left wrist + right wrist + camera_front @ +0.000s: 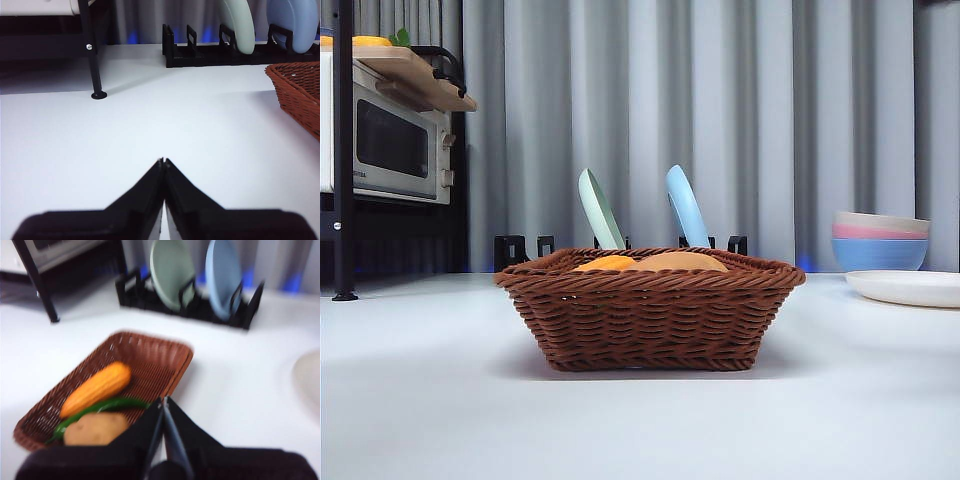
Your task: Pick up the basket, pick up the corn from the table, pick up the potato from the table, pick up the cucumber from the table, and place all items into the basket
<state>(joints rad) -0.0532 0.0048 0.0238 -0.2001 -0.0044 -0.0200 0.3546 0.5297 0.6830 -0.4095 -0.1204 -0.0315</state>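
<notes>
Right tool (164, 402) closed, empty — in front of basket (150, 352) | left tool (163, 162) closed — beside basket

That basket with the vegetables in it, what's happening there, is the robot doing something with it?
Nothing is being handled right now. The wicker basket sits on the white table with the corn, the cucumber and the potato all lying inside it. The right gripper hangs in front of the basket with its jaws shut and empty. The left gripper is off to the side over bare table, also shut and holding nothing. The packing job looks done.
</notes>
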